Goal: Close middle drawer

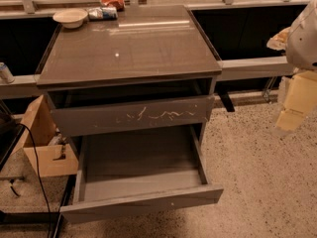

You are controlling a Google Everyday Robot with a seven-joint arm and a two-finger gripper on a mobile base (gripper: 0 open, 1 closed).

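- The middle drawer [143, 202] is the nearest thing to us. It is pulled far out from the cabinet, with its plain front low and near and its bare tray showing behind it.
- There is no handle, so we judge a flat push on that front to be the way to close it. We should make contact near the middle of its width, so the drawer runs straight on its slides and does not rack to one side.
- The tray holds nothing, so nothing should jam the travel.
- To the left, a cardboard box [42, 148] and a dark cable [29, 152] sit beside the cabinet. They look clear of the drawer's path, but we should keep our approach to the right of them.
- The gripper [294, 105] hangs at the right edge, well apart from the drawer and higher than its front. We cannot tell how far open it is, and we see nothing held in it.
- It has to come left and down, to the near side of the front, before any push.
- Just above and farther back is the scratched drawer front [133, 117]. We should stay below it and not press it by mistake.
- Farther still, a bowl [70, 18] and some packets [103, 13] sit on the far-left part of the cabinet top [129, 48]. A steady, unhurried push should keep them from shaking.
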